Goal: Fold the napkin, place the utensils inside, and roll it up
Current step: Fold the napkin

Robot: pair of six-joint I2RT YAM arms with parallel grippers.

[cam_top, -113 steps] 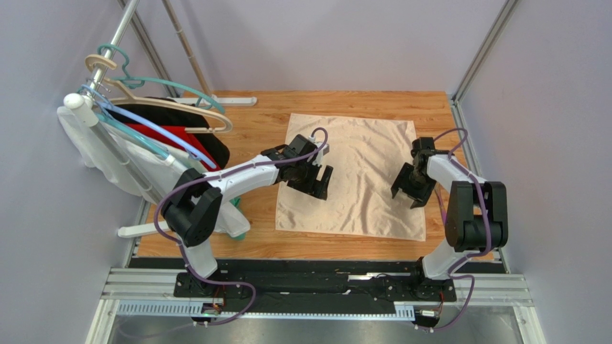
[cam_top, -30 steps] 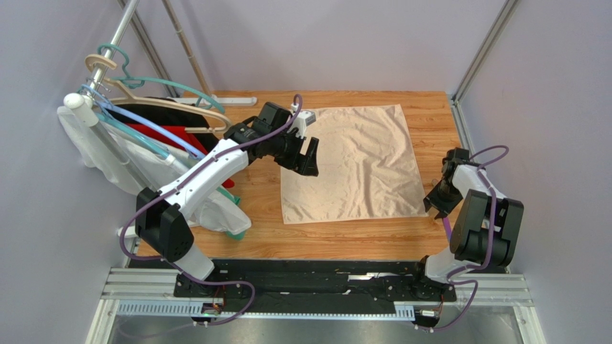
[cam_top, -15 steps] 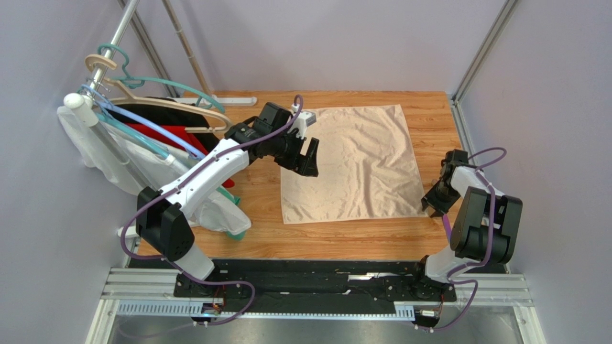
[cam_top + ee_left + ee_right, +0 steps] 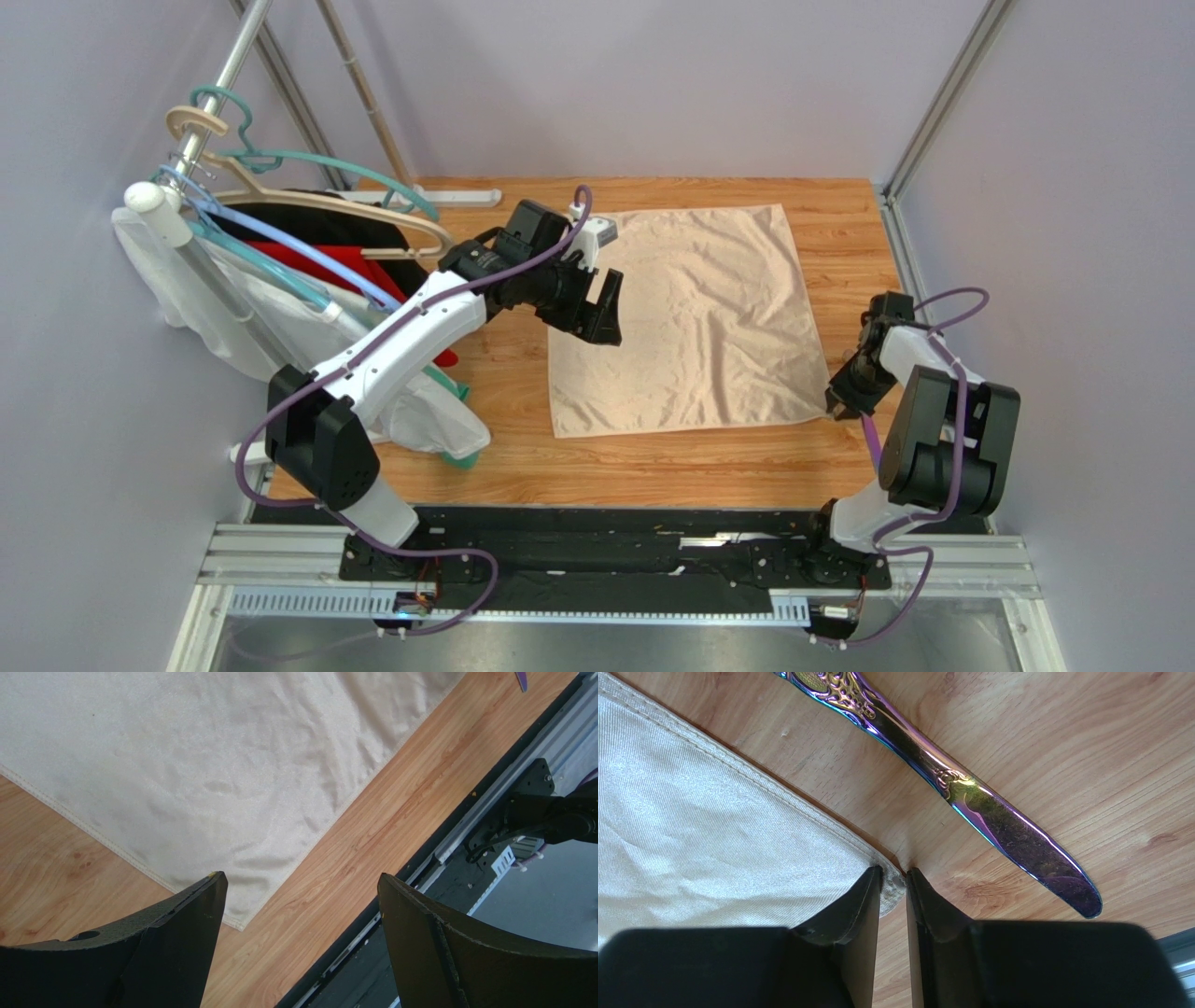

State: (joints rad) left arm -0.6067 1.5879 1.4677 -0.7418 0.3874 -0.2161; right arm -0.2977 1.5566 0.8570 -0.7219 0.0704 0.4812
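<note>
- Shifted toward the far side since the earliest frame, the napkin (image 4: 701, 315) is being kept spread flat and lightly rumpled on the wooden table (image 4: 673, 469).
- Raised higher near the cloth's left edge in that time, the left gripper (image 4: 603, 322) is being held above it with fingers spread wide, nothing between them and clear of the fabric.
- Brought from mid-cloth to the near right corner, the right gripper (image 4: 894, 875) is being drawn almost together, and the corner's hem is being pinched between its fingers.
- An iridescent purple knife (image 4: 948, 784) is being left on bare wood just beside that corner, off the cloth.
</note>
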